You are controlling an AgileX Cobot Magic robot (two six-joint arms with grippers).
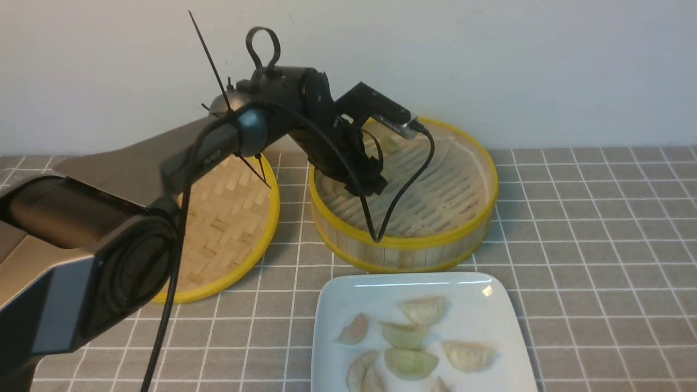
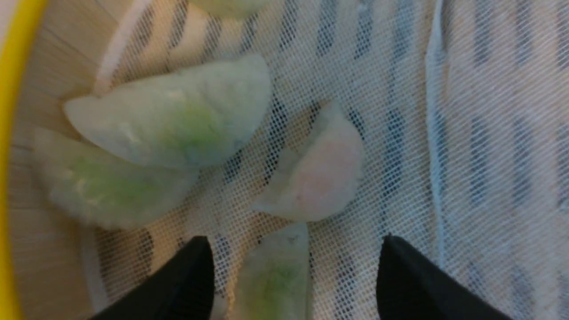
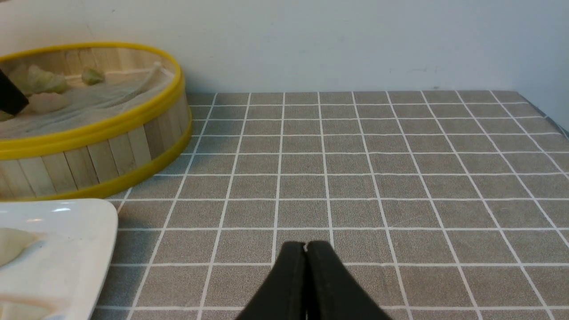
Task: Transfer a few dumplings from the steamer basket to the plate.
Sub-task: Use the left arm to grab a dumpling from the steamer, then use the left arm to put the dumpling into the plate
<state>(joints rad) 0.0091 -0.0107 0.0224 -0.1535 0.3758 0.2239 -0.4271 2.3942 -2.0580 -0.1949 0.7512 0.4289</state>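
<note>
The green dumpling looks soft, slippery and easily torn, best pinched gently across its middle by the wide-open, empty left hand.

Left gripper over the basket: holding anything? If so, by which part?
Nothing held: the left gripper's jaws stand open, with a pale green dumpling lying between them on the liner, visible gaps on both sides.
</note>
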